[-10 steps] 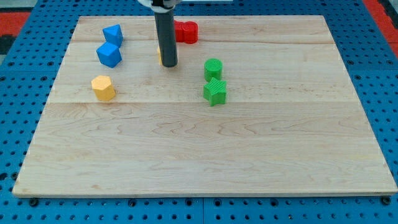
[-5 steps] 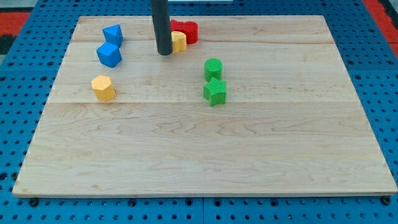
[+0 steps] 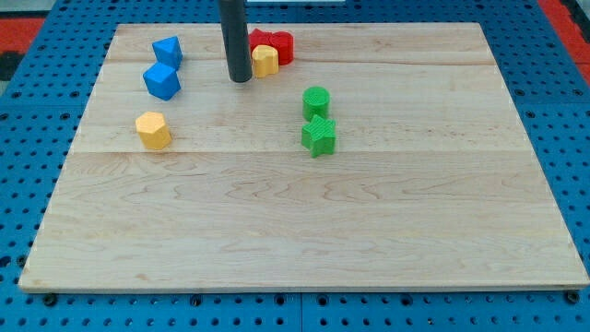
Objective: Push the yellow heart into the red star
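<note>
The yellow heart (image 3: 265, 61) lies near the view's top, touching the red star (image 3: 275, 45) just behind it. My tip (image 3: 241, 78) rests on the board a little to the left of and below the heart, with a small gap between them. The dark rod rises out of the view's top.
A blue block (image 3: 167, 50) and a blue cube (image 3: 161, 81) sit at the upper left. A yellow hexagonal block (image 3: 153, 130) lies below them. A green cylinder (image 3: 316, 101) and a green star (image 3: 319, 136) stand right of centre. The wooden board (image 3: 295, 231) lies on a blue pegboard.
My tip has moved toward the view's top and left from over the heart. The yellow heart has slid toward the view's top and right until it touches the red star.
</note>
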Controlling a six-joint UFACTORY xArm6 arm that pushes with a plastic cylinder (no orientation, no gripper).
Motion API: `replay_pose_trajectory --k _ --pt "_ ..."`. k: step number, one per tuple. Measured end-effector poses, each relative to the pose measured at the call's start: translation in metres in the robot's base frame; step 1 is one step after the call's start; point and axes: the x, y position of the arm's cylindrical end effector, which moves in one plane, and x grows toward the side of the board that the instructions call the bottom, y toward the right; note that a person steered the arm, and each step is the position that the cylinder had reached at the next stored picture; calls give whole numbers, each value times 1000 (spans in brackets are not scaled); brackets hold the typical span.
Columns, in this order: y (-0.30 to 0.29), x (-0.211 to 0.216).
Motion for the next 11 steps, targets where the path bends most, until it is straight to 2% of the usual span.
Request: replay_pose_trajectory --k 2,5,7,9,10,11 --pt "-2 10" --pt "-13 56" --pt "-67 108" --pt "-149 121" --pt "-173 134" --pt "-181 122"
